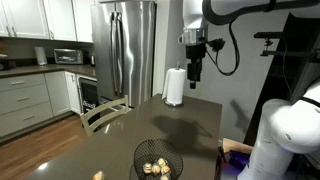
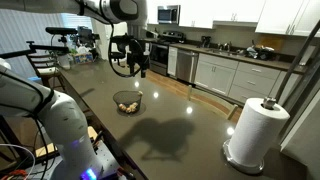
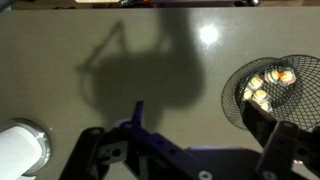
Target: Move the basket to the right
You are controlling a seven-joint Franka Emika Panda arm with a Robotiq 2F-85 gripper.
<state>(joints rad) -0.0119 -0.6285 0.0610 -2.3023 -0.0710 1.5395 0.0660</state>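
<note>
Wrist view: basket (image 3: 275, 85) sits on counter (image 3: 60, 40), well apart from towel roll (image 3: 18, 150). Gripper (image 1: 194, 72) hangs above, seemingly spread wide, empty. Nothing done yet; grasp and shift remain.

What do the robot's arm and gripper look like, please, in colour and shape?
The arm is made of smooth, rounded white segments. The gripper is black and blocky, with two dark fingers. A thin black cable hangs in a loop beside it.
</note>
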